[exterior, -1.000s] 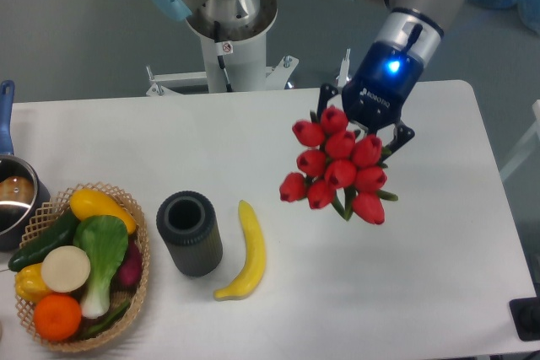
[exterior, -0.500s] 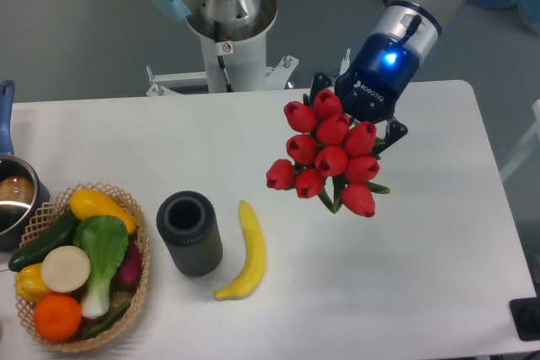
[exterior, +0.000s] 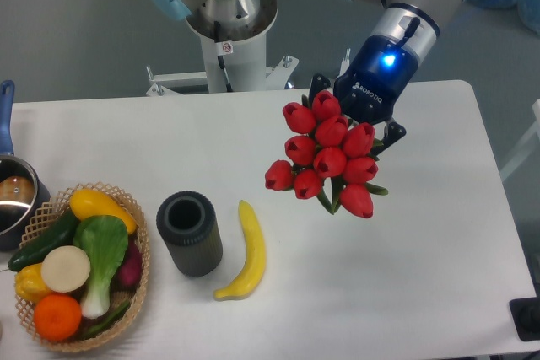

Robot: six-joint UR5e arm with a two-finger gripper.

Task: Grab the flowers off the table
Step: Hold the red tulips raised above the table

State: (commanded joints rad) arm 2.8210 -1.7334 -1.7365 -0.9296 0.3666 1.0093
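Note:
The flowers (exterior: pixel 325 158), a bunch of red tulip buds with green leaves, hang in the air above the white table (exterior: pixel 422 276), right of its middle. My gripper (exterior: pixel 353 129) is shut on their stems from behind; the buds hide most of the stems and fingertips. Black finger parts (exterior: pixel 394 135) show at the bunch's right and upper left edges. The gripper body with its blue light sits just above the buds.
A yellow banana (exterior: pixel 245 252) and a dark grey cylinder cup (exterior: pixel 190 233) lie left of the flowers on the table. A wicker basket (exterior: pixel 126 208) of vegetables and fruit stands at the front left. A pot (exterior: pixel 13 196) is at the left edge.
The gripper has carried the flowers up and to the left over the last second; between half a second ago and now they have hardly moved.

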